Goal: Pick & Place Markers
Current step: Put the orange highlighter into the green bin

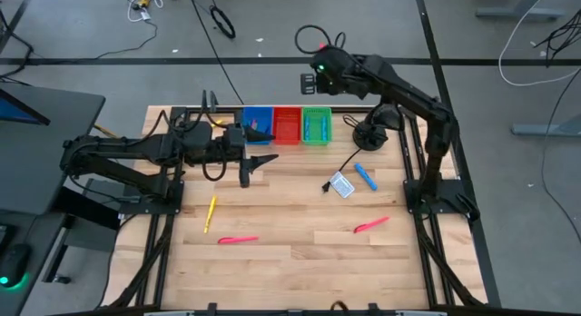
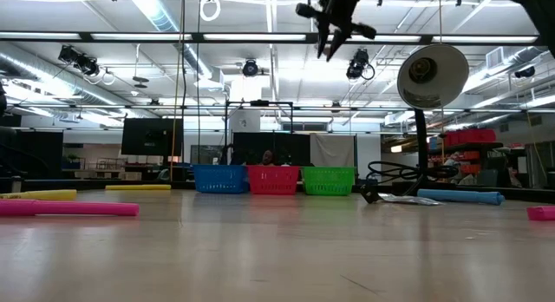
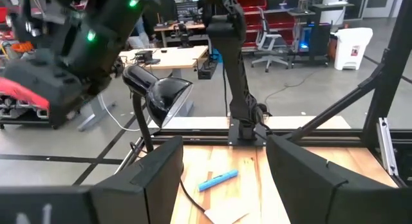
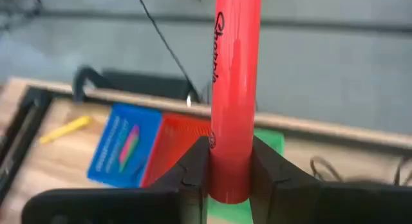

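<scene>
My right gripper [image 1: 323, 78] hangs high over the table's far edge, just beyond the green bin [image 1: 317, 125], and is shut on a red marker [image 4: 235, 82]. In the low view it shows at the top [image 2: 332, 37]. My left gripper [image 1: 258, 162] is open and hovers above the table near the blue bin [image 1: 258, 125], touching nothing. Lying flat on the table are a yellow marker [image 1: 211, 212], two pink markers [image 1: 238, 240] [image 1: 370, 225] and a blue marker [image 1: 365, 176], which also shows ahead of the left fingers [image 3: 219, 180]. Another yellow marker [image 4: 64, 129] lies beside the blue bin. My right gripper pinches the red marker between its two fingers [image 4: 193, 169] near one end [image 4: 229, 182]. The rest of the marker sticks out crosswise to the fingers. It is lifted clear, high above the bins.
Blue, red [image 1: 287, 125] and green bins stand side by side at the far edge; the blue one [image 4: 122, 147] holds coloured markers. A black desk lamp [image 1: 370, 134] and a white-and-blue card with a cable [image 1: 342, 184] sit right of centre. Bare wood lies in the near middle.
</scene>
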Controlling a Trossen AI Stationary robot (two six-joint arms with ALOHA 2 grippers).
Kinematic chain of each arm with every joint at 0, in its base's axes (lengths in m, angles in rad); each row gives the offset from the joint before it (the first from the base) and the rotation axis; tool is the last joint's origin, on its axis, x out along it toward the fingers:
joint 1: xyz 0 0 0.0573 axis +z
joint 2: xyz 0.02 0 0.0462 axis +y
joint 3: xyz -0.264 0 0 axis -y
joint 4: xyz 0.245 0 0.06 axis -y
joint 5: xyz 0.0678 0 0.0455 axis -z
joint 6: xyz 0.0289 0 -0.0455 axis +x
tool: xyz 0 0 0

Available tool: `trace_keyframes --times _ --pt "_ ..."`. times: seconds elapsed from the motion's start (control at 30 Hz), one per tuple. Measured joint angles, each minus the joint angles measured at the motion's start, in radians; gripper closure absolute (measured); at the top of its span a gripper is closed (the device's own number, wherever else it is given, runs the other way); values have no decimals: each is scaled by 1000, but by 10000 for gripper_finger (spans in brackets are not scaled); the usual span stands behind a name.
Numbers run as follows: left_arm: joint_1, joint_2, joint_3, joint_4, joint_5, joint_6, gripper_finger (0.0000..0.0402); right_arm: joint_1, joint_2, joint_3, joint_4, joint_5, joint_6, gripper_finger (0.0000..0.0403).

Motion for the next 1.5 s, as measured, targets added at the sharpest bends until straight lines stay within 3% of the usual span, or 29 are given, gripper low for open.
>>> trace_keyframes --times 0.17,0.4,0.77,1.1,1.5 --pt "0 0 0 -4 -1 0 170 -76 74 25 -127 -147 34 342" --pt "4 0 0 -3 -1 -2 170 -108 133 27 -259 -202 105 342" --pt "18 0 0 -3 13 -51 170 -117 139 -10 -211 -215 177 342" --pt "18 0 0 -9 14 -50 170 -90 220 -101 -144 -237 189 342" --pt "18 1 0 -12 15 -49 170 -86 357 -104 -77 -304 198 342"
